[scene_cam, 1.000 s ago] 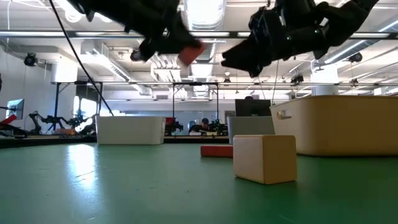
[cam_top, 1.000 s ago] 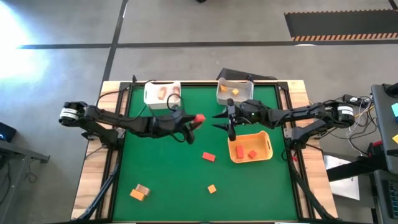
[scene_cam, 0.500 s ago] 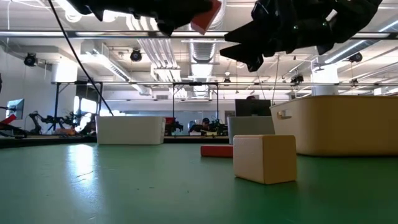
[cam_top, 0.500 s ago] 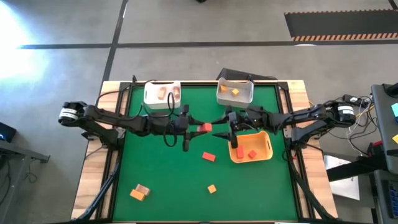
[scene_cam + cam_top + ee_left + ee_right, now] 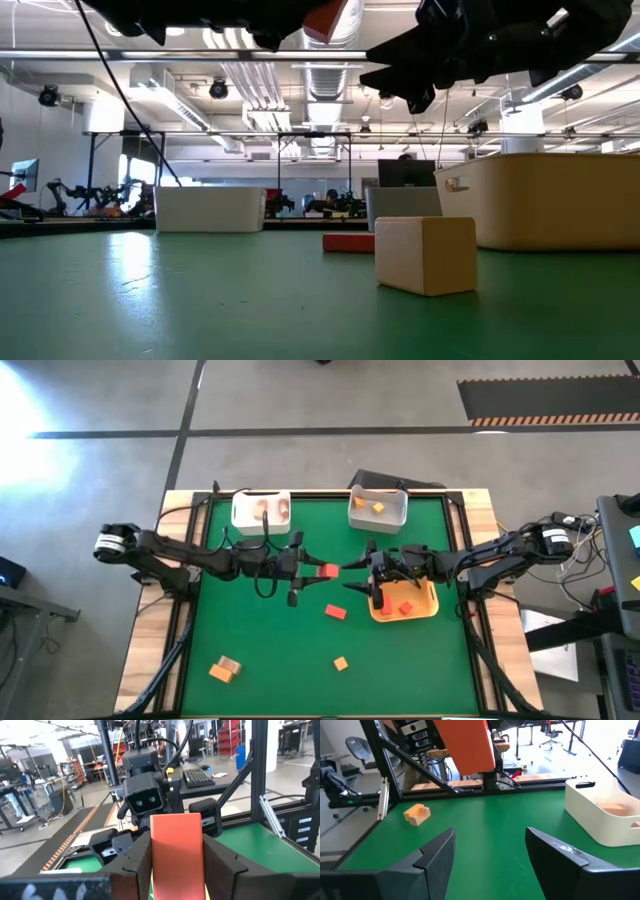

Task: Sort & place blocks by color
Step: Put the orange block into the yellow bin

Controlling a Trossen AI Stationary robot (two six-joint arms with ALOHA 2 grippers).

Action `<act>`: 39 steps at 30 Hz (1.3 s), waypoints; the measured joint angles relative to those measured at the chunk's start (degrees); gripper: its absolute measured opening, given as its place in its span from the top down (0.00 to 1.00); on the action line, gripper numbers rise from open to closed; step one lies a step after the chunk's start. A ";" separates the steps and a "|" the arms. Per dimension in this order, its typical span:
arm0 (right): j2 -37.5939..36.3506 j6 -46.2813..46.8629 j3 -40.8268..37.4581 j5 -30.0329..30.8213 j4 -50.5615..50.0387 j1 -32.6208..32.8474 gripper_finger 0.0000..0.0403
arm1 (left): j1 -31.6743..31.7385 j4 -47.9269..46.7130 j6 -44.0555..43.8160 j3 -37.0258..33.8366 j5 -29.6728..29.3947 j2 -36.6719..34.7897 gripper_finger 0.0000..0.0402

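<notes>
Holding a red block (image 5: 327, 571) clamped between its fingers, the left claw (image 5: 318, 570) hangs over the middle of the counter (image 5: 260, 640), raised clear of the green surface. Facing it, just beside and not touching, the right claw (image 5: 358, 574) stands with its fingers apart and empty — by the look of it a handover is in hand, the red block bound for the orange tray (image 5: 430, 607) under the right arm.

Sorted so far, as I judge it: two red blocks (image 5: 404, 607) in that tray, tan pieces (image 5: 263, 513) in the left white bin (image 5: 244, 518), two orange pieces (image 5: 378, 507) in the right white bin (image 5: 397, 518).

Left on the counter — a red block (image 5: 335, 612) near the middle, an orange cube (image 5: 341, 663) toward the front, and an orange-and-tan pair (image 5: 225, 669) at the front left. Roughly half done.
</notes>
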 joint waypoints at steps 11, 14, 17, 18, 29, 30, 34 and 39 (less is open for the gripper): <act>0.00 -2.12 -0.07 1.40 1.26 -0.02 0.43 | 0.25 6.13 0.02 -2.88 0.18 -0.02 0.71; 0.00 -2.49 -0.07 1.66 1.23 -0.02 0.43 | 0.49 6.19 0.00 -3.01 0.16 -0.02 0.71; 0.00 -2.49 -0.07 1.66 1.23 -0.02 0.43 | 0.65 6.23 0.00 -3.01 0.16 -0.02 0.71; 0.00 -2.49 -0.07 1.66 1.23 -0.02 0.43 | 0.71 6.38 0.00 -3.02 0.16 -0.02 0.71; 0.00 -3.19 -0.07 3.46 1.18 -0.02 0.43 | 0.73 6.45 -0.05 -3.30 0.14 -0.02 0.71; 0.00 -3.16 -0.07 4.11 1.18 -0.02 0.43 | 0.72 6.52 -0.07 -3.31 0.14 -0.02 0.71; 0.00 -1.52 -0.06 7.96 1.13 -0.02 0.42 | 0.72 6.53 -0.15 -3.34 0.14 -0.02 0.71; 0.00 -4.35 1.07 9.18 1.27 -0.04 0.35 | 0.72 7.32 -1.53 -3.34 0.11 -0.02 0.71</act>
